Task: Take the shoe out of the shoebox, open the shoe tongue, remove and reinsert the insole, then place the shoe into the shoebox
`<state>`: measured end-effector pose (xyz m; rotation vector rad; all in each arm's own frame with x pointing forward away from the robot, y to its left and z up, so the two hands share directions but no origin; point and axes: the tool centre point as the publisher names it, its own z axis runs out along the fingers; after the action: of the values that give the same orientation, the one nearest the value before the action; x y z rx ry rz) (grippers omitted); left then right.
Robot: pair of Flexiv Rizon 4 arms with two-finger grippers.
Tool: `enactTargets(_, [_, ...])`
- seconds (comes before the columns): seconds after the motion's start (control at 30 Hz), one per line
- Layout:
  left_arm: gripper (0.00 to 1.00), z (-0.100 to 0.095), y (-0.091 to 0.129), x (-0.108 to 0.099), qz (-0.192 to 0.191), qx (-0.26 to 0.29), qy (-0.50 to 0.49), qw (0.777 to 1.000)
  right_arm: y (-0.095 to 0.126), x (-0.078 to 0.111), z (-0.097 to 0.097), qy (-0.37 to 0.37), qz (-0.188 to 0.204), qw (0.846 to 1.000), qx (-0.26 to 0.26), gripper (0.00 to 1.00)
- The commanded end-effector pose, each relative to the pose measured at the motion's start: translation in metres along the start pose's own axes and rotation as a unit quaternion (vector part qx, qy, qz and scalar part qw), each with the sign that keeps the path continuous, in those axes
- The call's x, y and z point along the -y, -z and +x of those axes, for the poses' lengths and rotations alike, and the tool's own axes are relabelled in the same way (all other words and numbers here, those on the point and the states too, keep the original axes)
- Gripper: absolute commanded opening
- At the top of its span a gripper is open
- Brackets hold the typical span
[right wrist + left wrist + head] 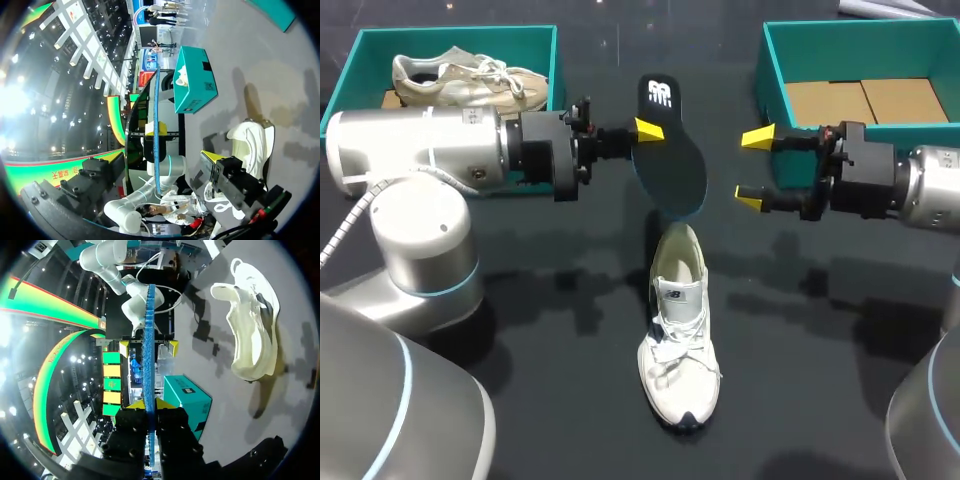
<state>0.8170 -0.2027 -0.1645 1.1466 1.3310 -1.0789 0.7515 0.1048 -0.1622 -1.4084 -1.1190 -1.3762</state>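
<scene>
My left gripper is shut on the edge of a black insole and holds it in the air above the heel of a white shoe that lies on the dark table. In the left wrist view the insole is edge-on between the fingers of that gripper, with the shoe off to one side. My right gripper is open, level with the insole and a short way to its right. Its wrist view shows the insole edge-on ahead of the wide-open right gripper, and the shoe beside it.
A teal shoebox at the back left holds a beige shoe. A second teal shoebox at the back right shows only its cardboard floor. My left arm's base stands at the front left.
</scene>
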Motion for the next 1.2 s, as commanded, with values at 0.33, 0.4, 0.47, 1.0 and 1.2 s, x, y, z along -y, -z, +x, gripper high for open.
enactTargets(0.33, [0.0, 0.004, -0.015, -0.003, 0.001, 0.015, -0.032, 0.999, -0.024, 0.005, 0.001, 0.015, 0.024, 0.999, 0.016, 0.94])
enactTargets(0.4, [0.0, 0.003, -0.016, -0.003, 0.0, 0.012, -0.032, 0.999, -0.028, 0.006, 0.001, 0.022, 0.027, 0.999, 0.017, 0.94])
enactTargets(0.47, [0.0, 0.002, -0.018, -0.003, 0.001, 0.01, -0.033, 0.999, -0.031, 0.006, 0.0, 0.029, 0.034, 0.999, 0.015, 0.87])
enactTargets(1.0, [0.0, 0.002, -0.028, 0.004, 0.011, 0.001, -0.033, 0.999, -0.05, 0.008, -0.004, 0.046, 0.063, 0.997, 0.014, 0.47])
enactTargets(1.2, [0.0, 0.002, -0.029, 0.005, 0.011, 0.001, -0.035, 0.999, -0.053, 0.009, -0.003, 0.049, 0.069, 0.996, 0.016, 0.43])
